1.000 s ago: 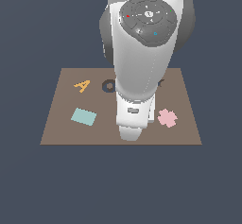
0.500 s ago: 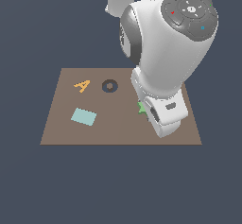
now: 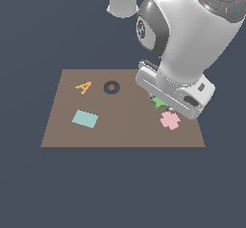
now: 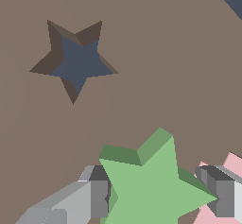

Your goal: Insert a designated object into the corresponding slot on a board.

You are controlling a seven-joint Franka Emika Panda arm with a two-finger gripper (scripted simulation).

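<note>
Straddling the green star point(image 4: 153, 185), gripper point(image 4: 158, 197) fingers point(image 4: 99, 197) apart on either side, star slot point(image 4: 75, 62) nearby, pink piece point(image 3: 170, 120) just beside.

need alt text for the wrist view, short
A light-green star piece sits between the two grey fingers of the pincer, low over a brown board. A dark navy star-shaped slot lies empty in the board, apart from the piece, and a pink piece shows at the frame's edge.
</note>
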